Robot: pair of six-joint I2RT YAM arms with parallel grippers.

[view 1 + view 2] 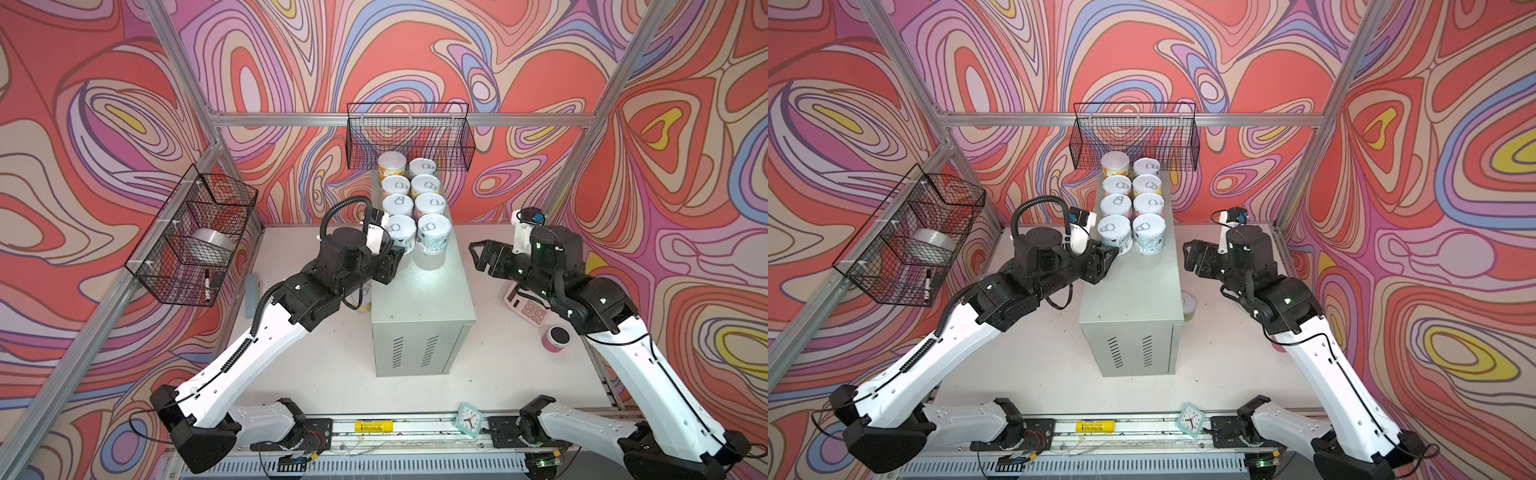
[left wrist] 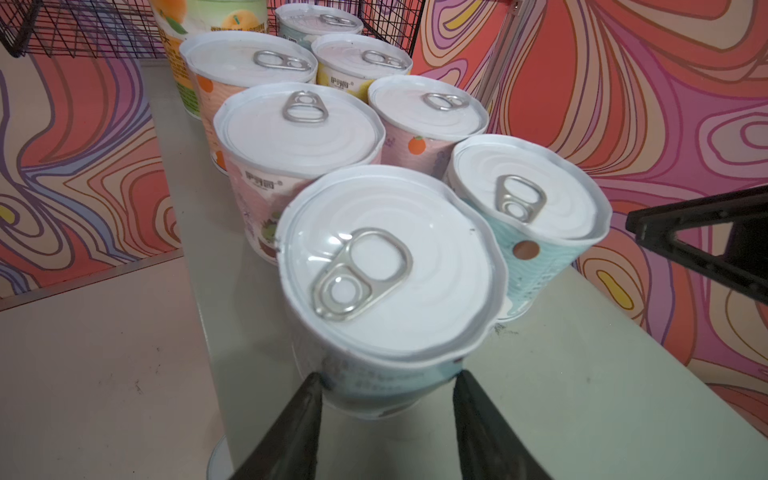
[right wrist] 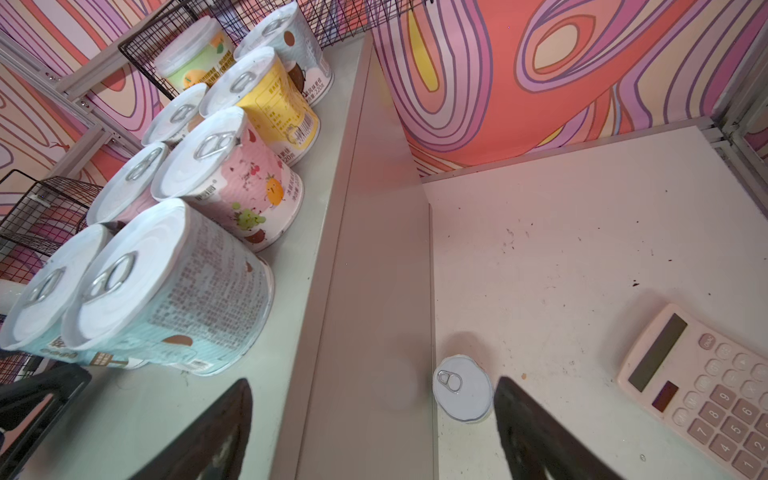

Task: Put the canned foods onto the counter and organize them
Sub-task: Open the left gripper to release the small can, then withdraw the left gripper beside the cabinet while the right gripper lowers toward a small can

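Note:
Several canned foods stand in two rows at the far end of the counter (image 1: 424, 299), the grey metal box. My left gripper (image 2: 388, 376) is shut on the nearest left-row can (image 2: 386, 266), a light-blue tin whose base sits on the counter top (image 2: 582, 374). In both top views that gripper (image 1: 395, 255) (image 1: 1108, 254) meets the can (image 1: 401, 228) (image 1: 1114, 228) from the left. My right gripper (image 3: 372, 384) (image 1: 478, 253) is open and empty off to the right of the counter. One can (image 3: 463, 388) (image 1: 1188, 305) stands on the table right of the counter. Another (image 1: 365, 300) stands left of it, under my left arm.
A pink calculator (image 3: 706, 395) (image 1: 525, 308) and a small pink cylinder with a black top (image 1: 556, 338) lie under the right arm. Wire baskets hang on the back wall (image 1: 409, 137) and left wall (image 1: 195, 237). A clock (image 1: 470, 419) and a yellow battery (image 1: 374, 427) rest at the front rail.

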